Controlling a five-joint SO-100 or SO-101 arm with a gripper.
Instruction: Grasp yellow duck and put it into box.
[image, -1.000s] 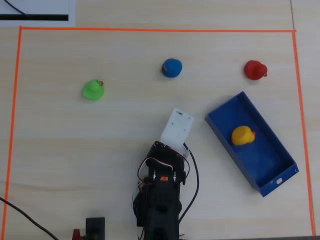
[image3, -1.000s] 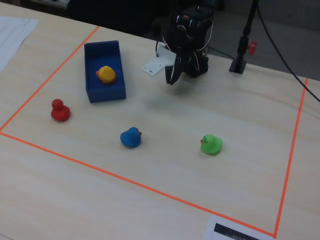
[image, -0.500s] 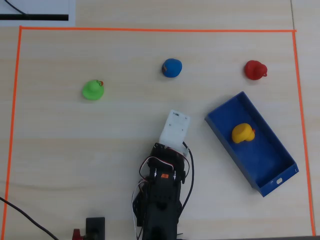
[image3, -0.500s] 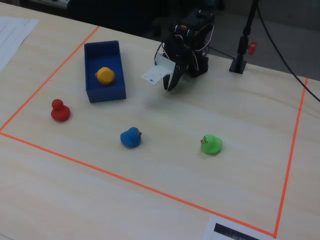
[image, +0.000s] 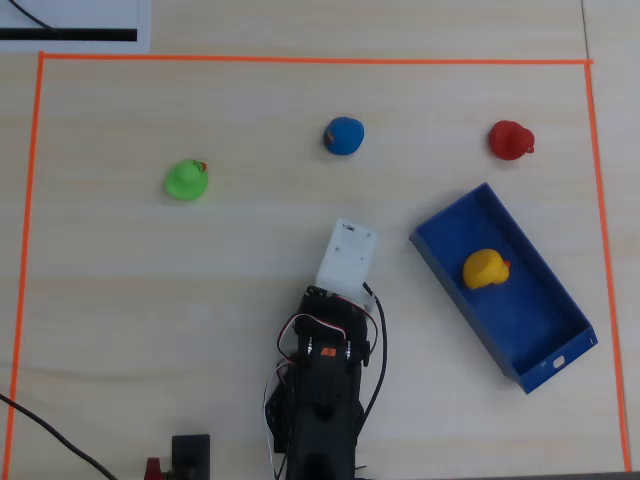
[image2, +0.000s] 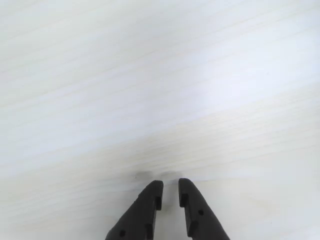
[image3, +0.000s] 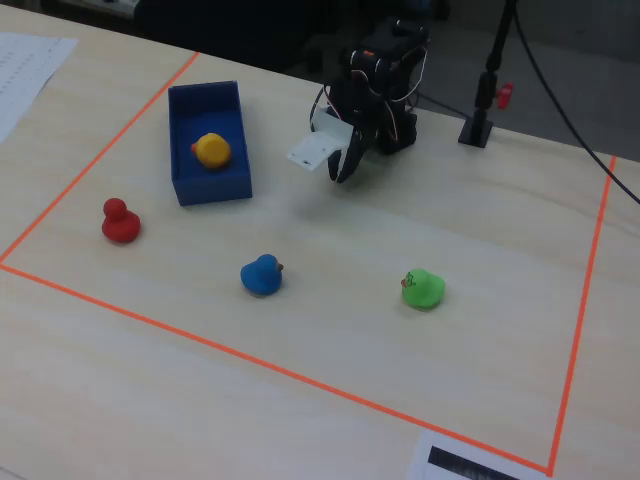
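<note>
A: What is hidden or cut off?

B: In the overhead view the black robot arm (image: 320, 400) runs off the lower edge, and its white wrist plate covers the pincer. In the wrist view only the tips of the black two-finger gripper (image2: 170, 192) show at the bottom, over bare pale wood table (image2: 160, 75). They are nearly closed, with a thin gap and nothing between them.

A: And the small rounded yellow rubber duck (image: 485, 269)?

B: It sits inside the long blue low-walled box (image: 540, 330) at the right of the overhead view, and at the upper left of the fixed view.

A: Any writing?

B: The small white mark (image: 558, 361) on the box's short end is too small to read. The white sheet with a black bar (image3: 470, 462) at the bottom of the fixed view is cut off and unreadable.
</note>
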